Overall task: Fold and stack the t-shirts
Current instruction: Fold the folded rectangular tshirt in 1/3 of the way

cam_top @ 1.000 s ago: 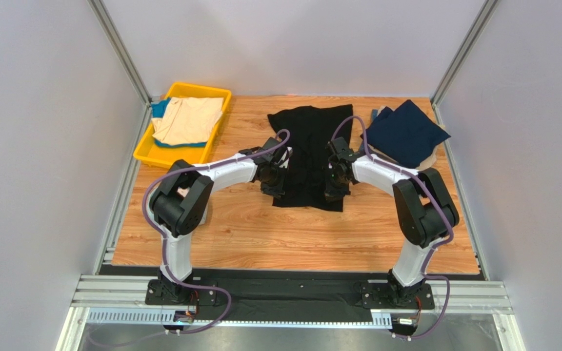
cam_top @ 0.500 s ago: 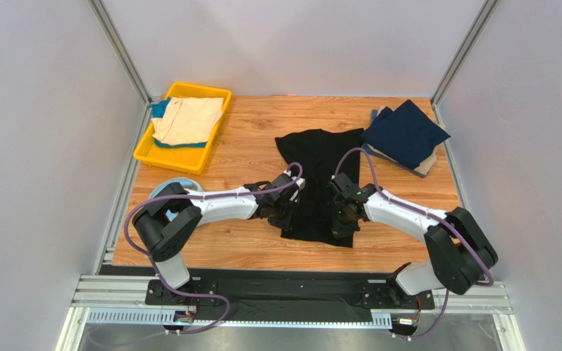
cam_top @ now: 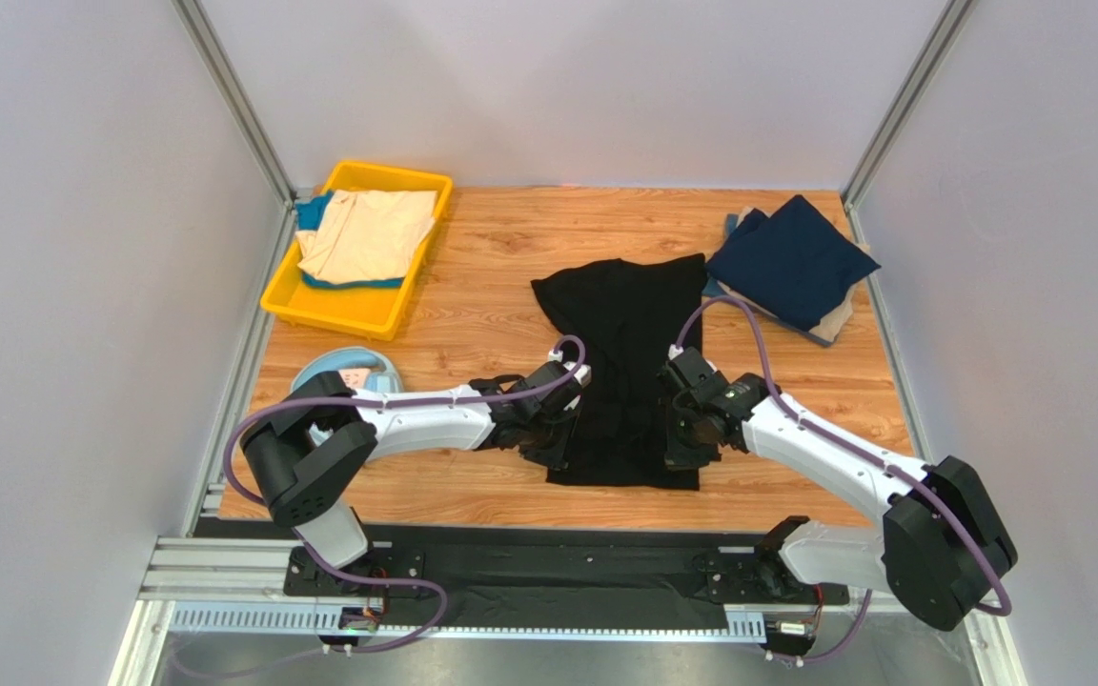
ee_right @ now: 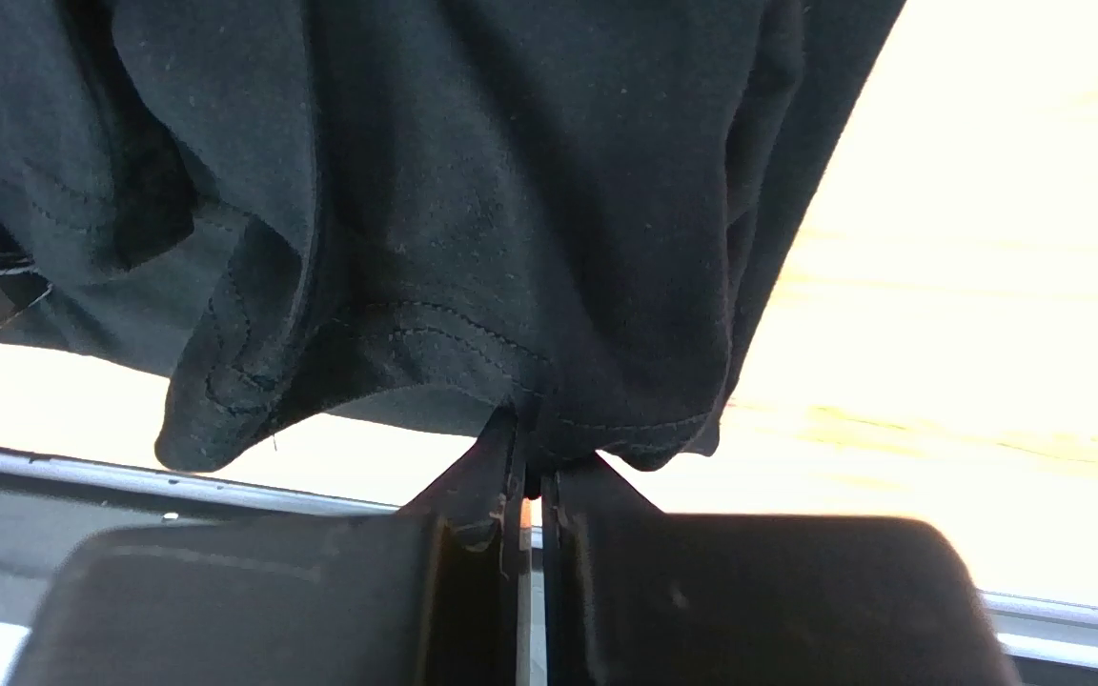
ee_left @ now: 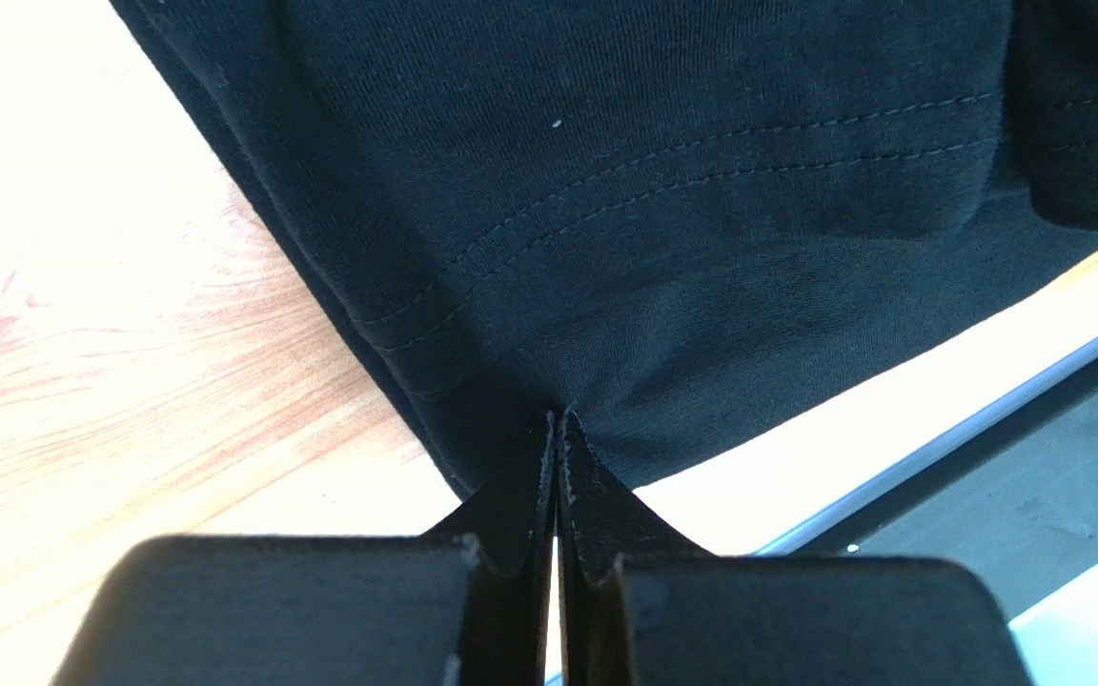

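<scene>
The black t-shirt lay spread on the table in the top view, the left gripper and right gripper at its near corners. The left wrist view showed the fingers closed, pinching its hem. The right wrist view showed that gripper clamped on the hem too.

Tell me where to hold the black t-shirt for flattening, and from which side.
On the black t-shirt, pinch the near stitched edge at both corners, from the arms' side: it lies lengthwise, that edge nearest, where the left pincer and right pincer grip it.
</scene>
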Motion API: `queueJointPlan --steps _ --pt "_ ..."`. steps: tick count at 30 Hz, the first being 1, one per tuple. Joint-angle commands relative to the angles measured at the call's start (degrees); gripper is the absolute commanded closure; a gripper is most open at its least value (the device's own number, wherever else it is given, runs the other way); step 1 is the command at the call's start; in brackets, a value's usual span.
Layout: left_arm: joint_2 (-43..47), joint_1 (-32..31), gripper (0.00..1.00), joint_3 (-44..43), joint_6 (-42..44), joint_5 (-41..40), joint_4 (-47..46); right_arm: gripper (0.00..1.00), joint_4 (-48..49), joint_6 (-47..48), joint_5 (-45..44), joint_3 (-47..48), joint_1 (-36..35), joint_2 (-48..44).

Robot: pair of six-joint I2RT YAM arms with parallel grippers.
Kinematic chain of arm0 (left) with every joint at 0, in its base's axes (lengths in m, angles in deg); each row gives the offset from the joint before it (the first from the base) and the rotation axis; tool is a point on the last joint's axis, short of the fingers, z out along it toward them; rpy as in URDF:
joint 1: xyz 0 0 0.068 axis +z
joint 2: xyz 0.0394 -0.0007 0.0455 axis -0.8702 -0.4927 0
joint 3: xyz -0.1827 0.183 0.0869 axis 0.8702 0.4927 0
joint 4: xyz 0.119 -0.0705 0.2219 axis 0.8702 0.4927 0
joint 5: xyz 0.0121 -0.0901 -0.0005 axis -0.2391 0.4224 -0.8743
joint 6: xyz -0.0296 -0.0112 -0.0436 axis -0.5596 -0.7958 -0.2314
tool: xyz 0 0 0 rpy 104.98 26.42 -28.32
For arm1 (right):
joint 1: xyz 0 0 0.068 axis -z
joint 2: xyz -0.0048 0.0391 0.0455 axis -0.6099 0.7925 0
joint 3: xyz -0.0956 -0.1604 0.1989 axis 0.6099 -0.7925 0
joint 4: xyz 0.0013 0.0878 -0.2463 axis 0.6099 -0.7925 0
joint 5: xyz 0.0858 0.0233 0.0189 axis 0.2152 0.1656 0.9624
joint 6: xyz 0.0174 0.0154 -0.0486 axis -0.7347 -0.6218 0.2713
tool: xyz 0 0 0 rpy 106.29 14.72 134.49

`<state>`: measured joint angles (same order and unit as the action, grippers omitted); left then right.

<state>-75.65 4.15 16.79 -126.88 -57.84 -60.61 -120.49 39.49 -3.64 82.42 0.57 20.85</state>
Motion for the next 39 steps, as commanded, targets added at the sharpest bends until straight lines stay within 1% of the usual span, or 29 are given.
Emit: queueJointPlan --steps 1,7,11,13,22,28,31,35,39 --pt "-2.9 -1.1 1.00 4.5 0.6 -3.6 13.3 1.00 0.5 -0.3 -4.4 1.1 -0.3 -0.1" --pt "-4.2 -1.4 1.00 4.6 0.7 -3.4 13.3 1.00 -1.3 0.6 -5.9 6.8 -0.3 -0.1" --pt "-4.4 -1.8 1.00 4.7 0.7 -3.6 13.5 1.00 -3.6 2.0 -8.4 14.3 -0.3 0.2" --pt "-4.5 -1.8 1.00 4.7 0.7 -3.6 13.7 1.00 -4.0 2.7 -9.1 16.6 -0.3 0.8" --pt "-5.0 -2.2 1.00 4.4 0.6 -3.6 13.9 1.00 -1.9 4.6 -15.5 27.3 -0.2 11.1" --pt "-4.5 -2.3 1.00 4.9 0.2 -5.5 14.1 0.98 -4.0 3.8 -20.4 31.7 0.3 22.1" --pt "-4.3 -2.3 1.00 5.3 -0.1 -5.9 14.3 0.98 -5.4 2.8 -22.5 32.2 1.0 26.1" --pt "-4.1 -2.3 1.00 5.5 -0.1 -6.2 14.5 0.98 -6.4 1.0 -26.4 32.7 2.1 29.1" --pt "-3.8 -2.3 1.00 5.5 0.1 -6.2 14.6 0.98 -6.0 -0.1 -26.6 33.2 4.1 29.4"
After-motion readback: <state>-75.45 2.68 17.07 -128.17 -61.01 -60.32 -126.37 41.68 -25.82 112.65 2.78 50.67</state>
